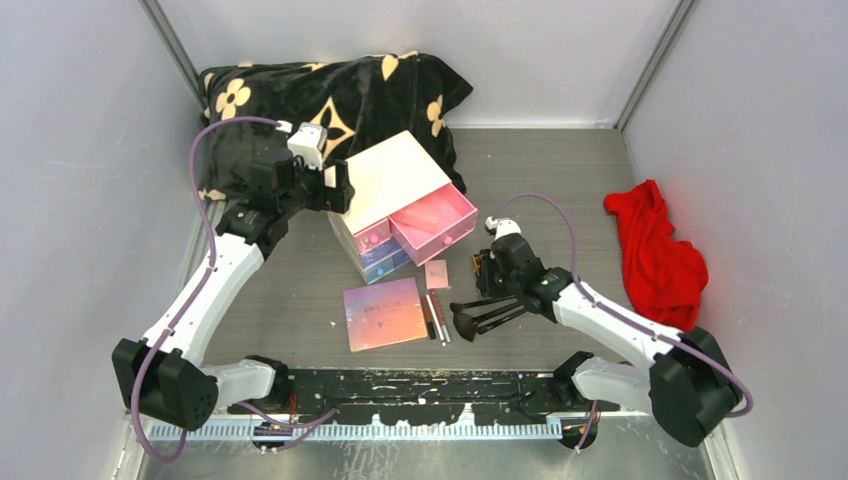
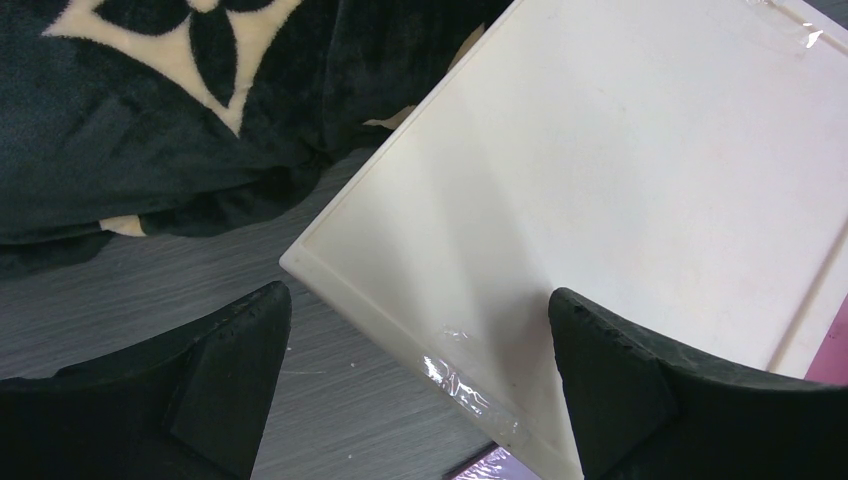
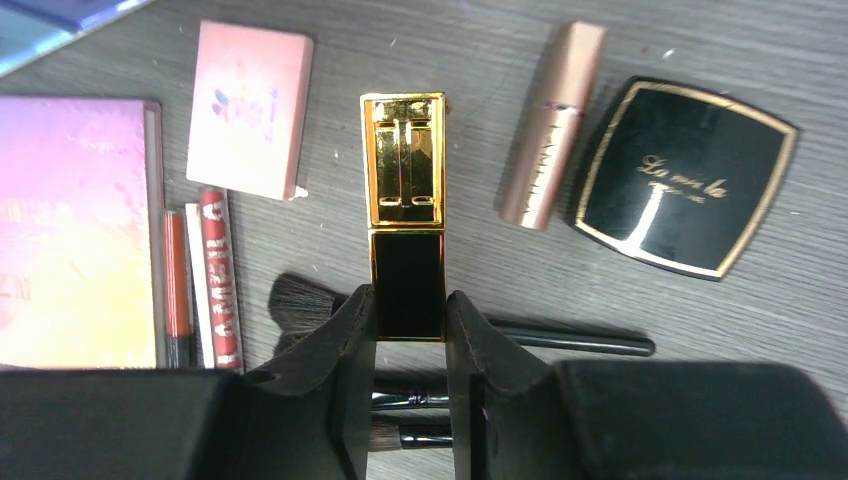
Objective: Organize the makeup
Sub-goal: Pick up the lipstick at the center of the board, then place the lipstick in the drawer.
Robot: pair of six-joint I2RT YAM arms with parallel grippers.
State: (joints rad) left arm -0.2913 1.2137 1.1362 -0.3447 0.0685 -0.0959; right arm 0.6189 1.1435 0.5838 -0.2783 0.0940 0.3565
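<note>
One square gold-and-black lipstick tube point(image 3: 404, 160) sits clamped in my right tool point(image 3: 410, 298); my left tool point(image 2: 418, 295) gapes wide above a cream box point(image 2: 620, 180).

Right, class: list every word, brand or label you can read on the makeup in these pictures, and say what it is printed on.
"La mei la", in gold script: black gold-rimmed compact.
"LAMEILA", probably: thin red stick.
Too blurred: small pink square compact, rose-gold tube, iridescent pink-purple palette.

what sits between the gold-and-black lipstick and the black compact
A rose-gold tube lies between the gold-and-black lipstick and the black compact, in the right wrist view.
</note>
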